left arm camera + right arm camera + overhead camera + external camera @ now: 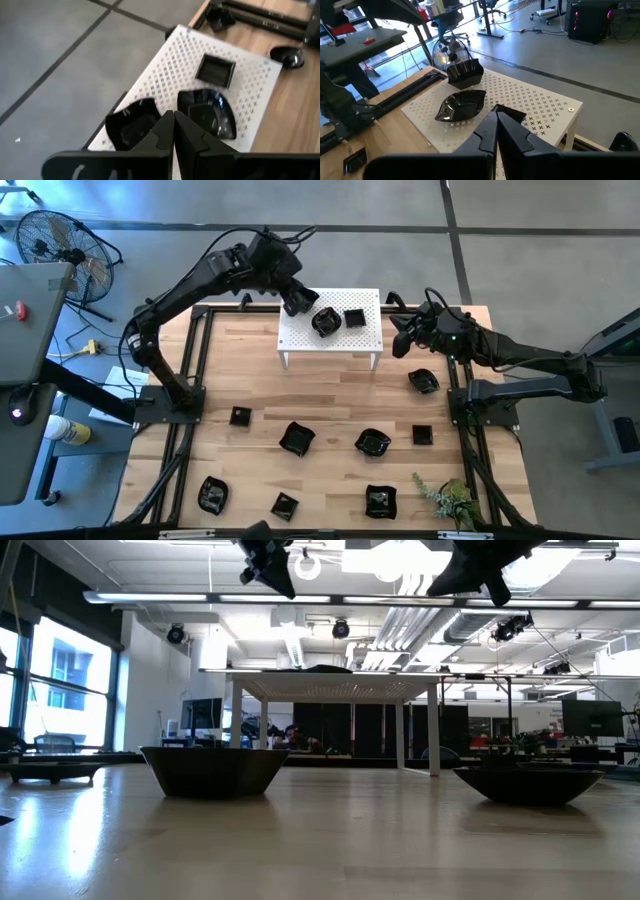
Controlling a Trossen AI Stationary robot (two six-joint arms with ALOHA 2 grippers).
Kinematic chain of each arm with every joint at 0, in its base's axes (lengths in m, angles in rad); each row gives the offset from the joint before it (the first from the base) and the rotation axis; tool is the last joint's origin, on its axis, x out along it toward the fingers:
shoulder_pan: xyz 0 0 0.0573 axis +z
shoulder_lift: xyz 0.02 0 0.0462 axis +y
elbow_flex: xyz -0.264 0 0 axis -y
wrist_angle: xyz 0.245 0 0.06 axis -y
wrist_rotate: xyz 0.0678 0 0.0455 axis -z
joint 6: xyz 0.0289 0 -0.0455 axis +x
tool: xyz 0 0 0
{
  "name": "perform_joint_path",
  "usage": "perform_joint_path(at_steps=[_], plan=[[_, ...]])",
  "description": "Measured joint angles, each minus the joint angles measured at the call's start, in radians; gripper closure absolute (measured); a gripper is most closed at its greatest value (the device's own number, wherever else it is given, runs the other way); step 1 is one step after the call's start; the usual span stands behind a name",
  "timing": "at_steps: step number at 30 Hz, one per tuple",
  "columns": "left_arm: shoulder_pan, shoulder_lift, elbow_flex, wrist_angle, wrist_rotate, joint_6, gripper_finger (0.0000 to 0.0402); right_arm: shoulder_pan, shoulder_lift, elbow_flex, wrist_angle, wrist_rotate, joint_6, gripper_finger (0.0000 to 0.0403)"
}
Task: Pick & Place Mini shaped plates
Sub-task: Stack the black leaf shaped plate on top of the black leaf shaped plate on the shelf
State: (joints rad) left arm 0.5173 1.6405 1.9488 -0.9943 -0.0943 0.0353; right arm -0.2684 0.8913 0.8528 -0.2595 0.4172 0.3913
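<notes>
Two black dishes (213,770) sit closest in the low view, right on the bench (330,420). Up above, the left end effector (296,304) hangs over the white stand (300,335), fingers pinched together, nothing between them. Right end effector (398,340) hovers just off the stand's other end, also closed and empty. Three mini shaped plates rest on the stand: a round one (326,322) and a square one (354,317) beside it, and one more. Others lie scattered across the bench, a wavy one (297,438) near the middle.
</notes>
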Motion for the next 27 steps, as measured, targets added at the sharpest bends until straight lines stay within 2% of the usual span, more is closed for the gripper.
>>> perform_joint_path(at_steps=[5,14,17,24,27], plan=[[-0.011,0.000,0.000,0.055,-0.012,-0.033,0.0401,0.000,0.000,0.000,0.028,0.029,0.017,0.0401],[-0.021,-0.001,-0.010,0.118,0.049,-0.039,0.0401,0.000,0.000,0.000,-0.004,0.004,0.012,0.0398],[-0.050,-0.007,-0.091,0.230,0.051,-0.051,0.0401,0.000,0.000,0.000,-0.019,0.000,0.012,0.0401],[-0.093,-0.134,-0.430,0.476,0.049,-0.120,0.0401,0.000,0.000,0.000,-0.021,-0.005,0.012,0.0397],[-0.112,-0.163,-0.535,0.567,0.066,-0.154,0.0401,0.000,0.000,0.000,-0.027,-0.005,0.012,0.0399]])
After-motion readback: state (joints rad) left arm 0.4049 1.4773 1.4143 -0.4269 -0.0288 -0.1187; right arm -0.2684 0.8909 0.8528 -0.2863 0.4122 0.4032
